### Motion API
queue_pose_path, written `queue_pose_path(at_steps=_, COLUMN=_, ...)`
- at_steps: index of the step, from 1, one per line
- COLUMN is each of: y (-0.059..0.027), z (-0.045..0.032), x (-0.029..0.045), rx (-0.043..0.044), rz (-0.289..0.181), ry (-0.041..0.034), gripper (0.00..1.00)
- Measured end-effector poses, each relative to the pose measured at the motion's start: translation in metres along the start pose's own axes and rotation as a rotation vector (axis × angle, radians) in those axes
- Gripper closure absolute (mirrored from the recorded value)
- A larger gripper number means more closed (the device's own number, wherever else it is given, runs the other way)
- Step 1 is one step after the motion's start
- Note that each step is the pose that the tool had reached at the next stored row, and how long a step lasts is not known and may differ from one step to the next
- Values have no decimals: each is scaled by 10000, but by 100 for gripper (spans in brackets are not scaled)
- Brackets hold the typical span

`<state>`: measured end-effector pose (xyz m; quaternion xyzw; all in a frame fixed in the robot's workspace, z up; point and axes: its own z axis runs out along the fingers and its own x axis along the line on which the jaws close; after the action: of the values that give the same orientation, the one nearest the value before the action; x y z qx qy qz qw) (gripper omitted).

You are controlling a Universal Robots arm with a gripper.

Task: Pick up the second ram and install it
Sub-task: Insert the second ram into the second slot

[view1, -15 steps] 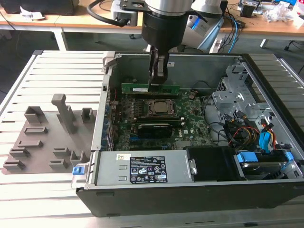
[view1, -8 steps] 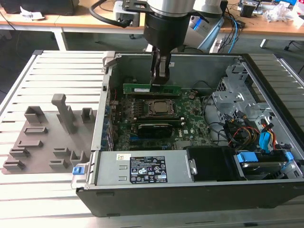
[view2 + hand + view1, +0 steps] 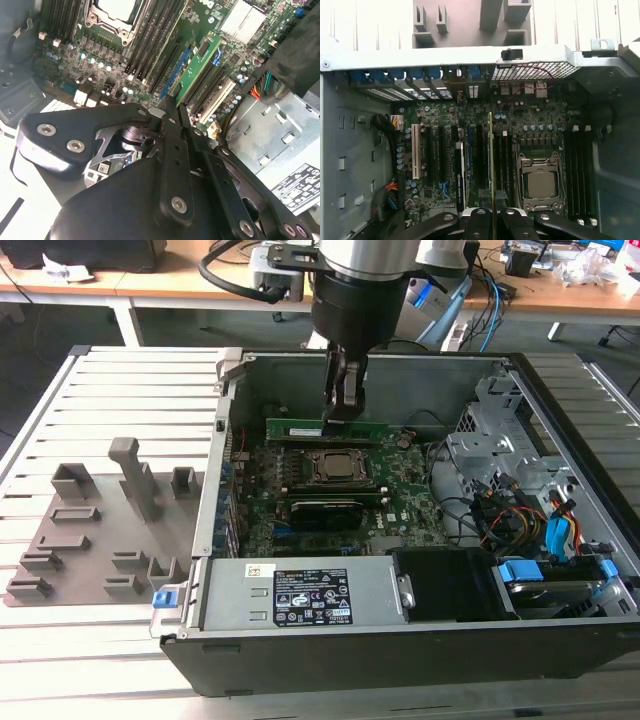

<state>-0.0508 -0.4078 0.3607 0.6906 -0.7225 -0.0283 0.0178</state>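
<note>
Two dark fingers (image 3: 478, 224) of the pincer (image 3: 343, 405) are clenching the second ram (image 3: 300, 429) near its middle, parted by only the board's thickness. In the first wrist view the stick is standing on edge, running out from the pincer over the memory slots (image 3: 504, 160), just beside the processor socket (image 3: 541, 182). The arm (image 3: 365, 290) is pointing straight down into the open computer case (image 3: 560, 410). Well apart from the pincer, a grey holder tray (image 3: 90, 530) is resting on the slatted counter (image 3: 60, 660).
</note>
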Motion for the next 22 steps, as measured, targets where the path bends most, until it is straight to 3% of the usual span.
queue_pose_path(at_steps=5, y=-11, z=20, x=0, rx=0, rz=1, ry=-1, gripper=86)
queue_pose_path(at_steps=13, y=-76, z=128, x=-1, rx=-15, rz=0, ry=0, gripper=86)
queue_pose_path(at_steps=22, y=-125, z=148, x=-4, rx=-14, rz=2, ry=16, gripper=86)
